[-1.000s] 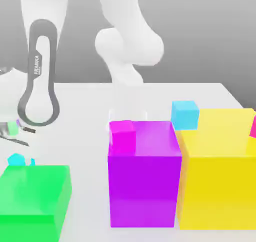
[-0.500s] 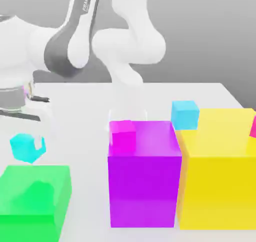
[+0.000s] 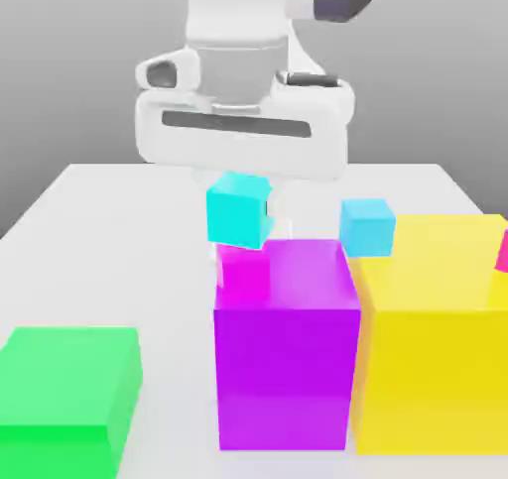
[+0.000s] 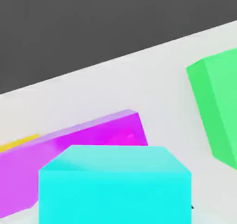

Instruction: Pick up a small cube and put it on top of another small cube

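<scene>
Gripper (image 3: 240, 219) points down over the purple block (image 3: 288, 358), the cyan cube (image 3: 236, 209) at its fingertips. The fingers are pinching the cube. In the exterior view the cyan cube sits slightly tilted right above the magenta cube (image 3: 244, 274), which rests on the purple block; whether the two touch is unclear. A blue cube (image 3: 367, 227) is by the yellow block (image 3: 432, 378); the green block (image 3: 69, 378) lies at the exterior view's left.
</scene>
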